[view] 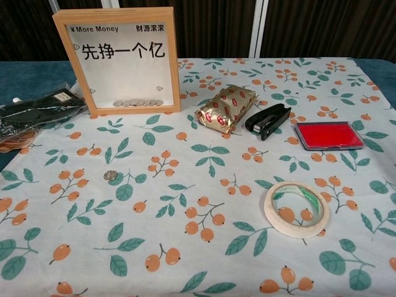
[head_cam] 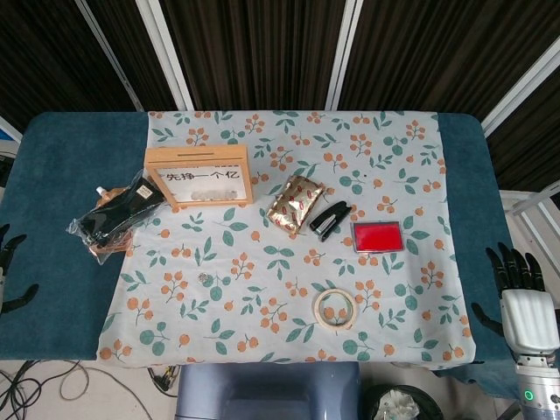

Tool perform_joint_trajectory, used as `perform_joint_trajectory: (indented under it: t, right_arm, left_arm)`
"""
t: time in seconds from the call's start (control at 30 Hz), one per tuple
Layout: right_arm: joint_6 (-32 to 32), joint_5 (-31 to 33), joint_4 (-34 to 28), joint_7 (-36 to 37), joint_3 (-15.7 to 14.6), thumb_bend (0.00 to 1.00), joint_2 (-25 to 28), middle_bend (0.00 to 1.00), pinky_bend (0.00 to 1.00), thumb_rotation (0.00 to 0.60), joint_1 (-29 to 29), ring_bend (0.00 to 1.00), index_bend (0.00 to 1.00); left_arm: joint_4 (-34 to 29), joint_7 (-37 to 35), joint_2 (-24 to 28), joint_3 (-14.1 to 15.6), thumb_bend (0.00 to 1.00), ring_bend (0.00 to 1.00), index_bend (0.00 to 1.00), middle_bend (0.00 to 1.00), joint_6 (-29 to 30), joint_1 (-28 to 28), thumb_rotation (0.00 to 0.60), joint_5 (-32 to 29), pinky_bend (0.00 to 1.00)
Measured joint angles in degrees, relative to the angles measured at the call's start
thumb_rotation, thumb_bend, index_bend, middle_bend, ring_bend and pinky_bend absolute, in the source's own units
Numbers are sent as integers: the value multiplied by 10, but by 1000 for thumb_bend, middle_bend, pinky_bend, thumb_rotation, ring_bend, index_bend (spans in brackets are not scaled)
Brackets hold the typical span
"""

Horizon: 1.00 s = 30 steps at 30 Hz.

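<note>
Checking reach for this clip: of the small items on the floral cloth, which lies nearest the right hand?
The red stamp pad lies nearest the right hand; the tape roll and black stapler sit further left.

The bench (head_cam: pixel 61 166) has a dark blue top, and a floral cloth (head_cam: pixel 385 157) covers its middle. On the cloth lie a wooden frame (head_cam: pixel 199 178) at ten o'clock, a gold packet (head_cam: pixel 295 203), a stapler (head_cam: pixel 330 220) and a red ink pad (head_cam: pixel 377 236) mid-right, a tape roll (head_cam: pixel 335 309) at five o'clock and a coin (view: pixel 111 176). A black bag (head_cam: pixel 114 215) straddles the cloth's nine o'clock edge.
</note>
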Motion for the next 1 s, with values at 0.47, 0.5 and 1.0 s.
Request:
perform_joint_trajectory:
  t: [0.47, 0.5, 1.0]
  right_arm:
    - [6, 18, -12, 1, 10, 300, 10, 0, 0, 600, -5, 0, 0]
    - [5, 20, -12, 0, 11, 299, 10, 0, 0, 600, -5, 0, 0]
    - [-5, 27, -12, -7, 11, 300, 5, 0, 0, 600, -3, 0, 0]
  left_arm:
    - [-28, 15, 16, -2, 73, 0, 159, 0, -34, -30, 600, 34, 0]
    - [-33, 23, 19, -5, 74, 0, 160, 0, -41, -37, 600, 35, 0]
    - [-137, 175, 3, -68, 140, 0, 229, 0, -265, -209, 600, -71, 0]
